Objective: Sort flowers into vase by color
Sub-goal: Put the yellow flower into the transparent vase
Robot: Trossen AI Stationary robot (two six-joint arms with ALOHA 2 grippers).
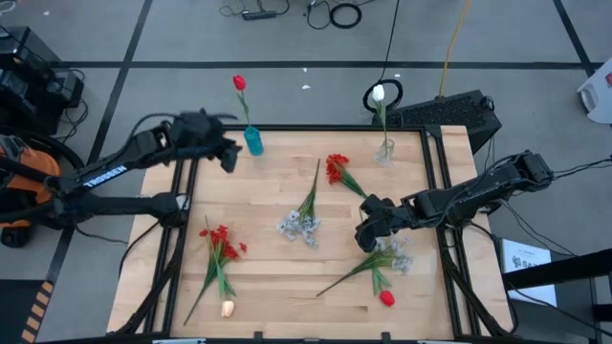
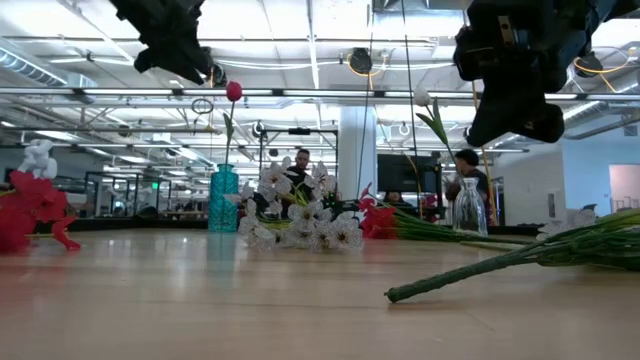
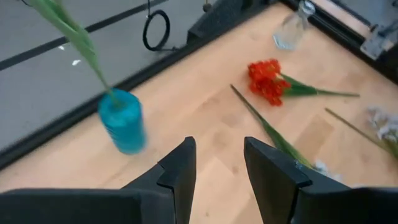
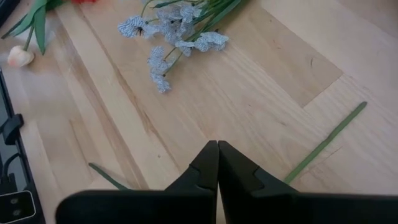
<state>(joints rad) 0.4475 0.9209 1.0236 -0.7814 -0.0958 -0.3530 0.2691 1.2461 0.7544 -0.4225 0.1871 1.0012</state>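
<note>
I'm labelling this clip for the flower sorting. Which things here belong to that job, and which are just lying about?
Job:
- blue vase with red tulip
- clear vase with white tulip
- red blooms
- pale sprays
- loose red tulip

Lying about:
- floor cables
- papers

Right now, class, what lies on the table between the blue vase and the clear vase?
In the high view, only bare wood lies between the blue vase and the clear vase; the red clustered bloom sits nearer the front.
</note>
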